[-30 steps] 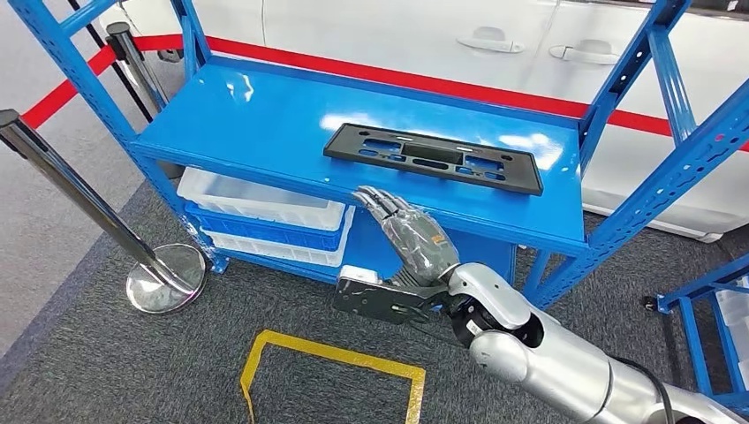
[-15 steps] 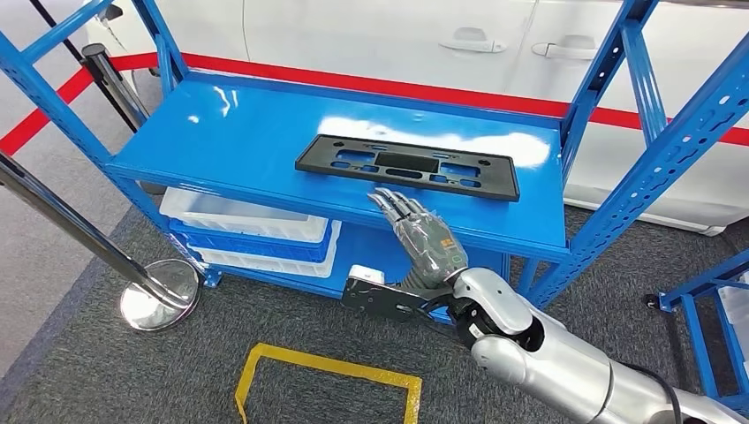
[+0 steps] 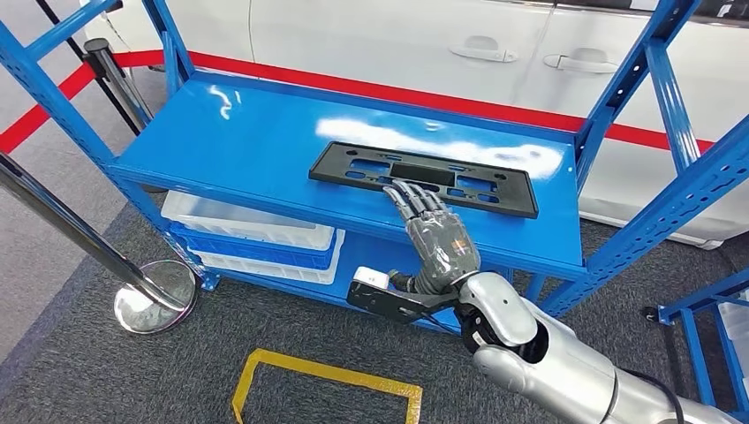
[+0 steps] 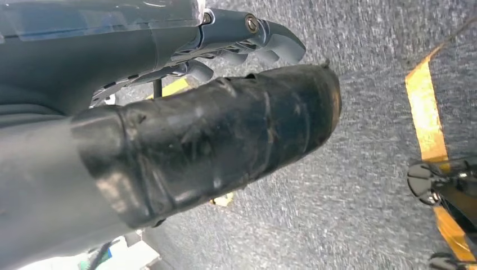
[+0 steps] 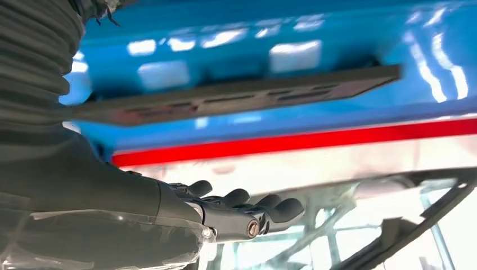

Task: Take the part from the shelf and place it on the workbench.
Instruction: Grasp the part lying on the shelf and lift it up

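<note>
The robot's right hand [image 3: 439,240] reaches over the front edge of the blue shelf [image 3: 247,132], its fingers [image 3: 417,198] stretched forward and spread, their tips at the near edge of the black part [image 3: 422,177]; it holds nothing. The part, a long flat slotted plate, lies flat on the shelf's top deck toward the right side, its long side roughly parallel to the front lip, a position that appears to leave the near edge free for fingers to close on. In the right wrist view the part [image 5: 236,95] is seen edge-on against the glossy blue surface, with the hand [image 5: 236,211] held apart from it and the fingers extended, so contact cannot be confirmed from these frames. The hand's flat, low approach looks suited to a thin plate that offers little height to grip. The left hand [image 4: 169,140] hangs over grey carpet marked with yellow tape [image 4: 427,118], and its fingers are extended and open. White bins [image 3: 252,225] sit on the lower level and a chrome stanchion [image 3: 146,296] stands nearby. Compared with half a second ago, the right hand has advanced from short of the part to its near edge; the part itself appears unmoved on the shelf, and the camera has shifted slightly.
</note>
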`<act>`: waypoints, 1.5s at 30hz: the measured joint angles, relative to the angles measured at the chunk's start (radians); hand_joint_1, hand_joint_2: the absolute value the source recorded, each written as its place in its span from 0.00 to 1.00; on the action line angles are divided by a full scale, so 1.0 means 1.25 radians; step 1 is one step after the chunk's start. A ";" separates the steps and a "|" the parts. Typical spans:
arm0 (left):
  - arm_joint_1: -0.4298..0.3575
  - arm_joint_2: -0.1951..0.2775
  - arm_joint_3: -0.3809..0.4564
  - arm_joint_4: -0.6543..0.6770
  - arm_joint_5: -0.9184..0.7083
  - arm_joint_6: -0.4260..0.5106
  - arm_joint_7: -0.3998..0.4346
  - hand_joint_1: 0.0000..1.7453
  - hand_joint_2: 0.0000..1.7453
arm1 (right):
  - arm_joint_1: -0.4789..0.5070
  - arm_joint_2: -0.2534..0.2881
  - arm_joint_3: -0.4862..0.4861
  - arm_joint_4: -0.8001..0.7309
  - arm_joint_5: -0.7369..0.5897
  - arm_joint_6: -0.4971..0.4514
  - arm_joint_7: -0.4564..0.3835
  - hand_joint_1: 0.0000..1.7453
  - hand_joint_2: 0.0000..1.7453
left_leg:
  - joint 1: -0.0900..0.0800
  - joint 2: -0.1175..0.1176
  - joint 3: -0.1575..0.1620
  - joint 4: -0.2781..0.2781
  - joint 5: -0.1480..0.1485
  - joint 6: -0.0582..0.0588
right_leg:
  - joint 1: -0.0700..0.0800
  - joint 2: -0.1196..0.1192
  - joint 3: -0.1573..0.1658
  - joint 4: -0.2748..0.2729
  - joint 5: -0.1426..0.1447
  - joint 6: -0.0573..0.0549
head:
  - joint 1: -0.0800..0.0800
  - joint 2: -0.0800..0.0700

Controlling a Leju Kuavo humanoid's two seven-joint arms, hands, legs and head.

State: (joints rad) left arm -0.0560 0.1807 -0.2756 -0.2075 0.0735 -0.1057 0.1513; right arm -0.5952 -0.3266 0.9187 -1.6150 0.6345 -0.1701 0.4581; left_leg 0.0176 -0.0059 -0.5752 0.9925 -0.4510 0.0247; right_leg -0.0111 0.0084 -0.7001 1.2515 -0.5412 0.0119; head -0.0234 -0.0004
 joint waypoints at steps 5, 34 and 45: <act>0.000 0.000 -0.001 0.000 0.006 0.000 0.006 0.00 0.00 | 0.023 -0.007 -0.014 -0.010 0.109 -0.003 0.028 0.00 1.00 | -0.003 -0.001 0.011 0.014 -0.024 -0.020 | 0.004 -0.002 0.068 -0.162 0.073 -0.011 | -0.002 0.000; -0.004 -0.003 -0.039 0.001 -0.003 -0.015 -0.009 0.00 0.00 | 0.110 0.002 -0.138 0.147 0.309 -0.115 0.027 0.00 1.00 | -0.003 -0.002 0.003 0.014 -0.018 -0.014 | -0.004 -0.003 0.062 -0.147 0.072 0.000 | -0.006 0.000; -0.007 -0.003 -0.053 0.001 -0.005 -0.019 -0.023 0.00 0.00 | 0.067 0.076 -0.119 0.308 0.299 -0.116 -0.018 0.00 1.00 | -0.002 0.001 -0.118 0.215 -0.080 -0.039 | 0.004 -0.003 0.081 -0.168 0.059 -0.038 | -0.009 0.000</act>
State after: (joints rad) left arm -0.0649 0.1770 -0.3415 -0.2064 0.0667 -0.1294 0.1224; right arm -0.5117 -0.2315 0.7695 -1.2302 1.0081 -0.3150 0.4358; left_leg 0.0149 -0.0052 -0.7232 1.2609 -0.5508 -0.0242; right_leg -0.0062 0.0047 -0.5986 1.0420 -0.4674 -0.0353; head -0.0343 -0.0004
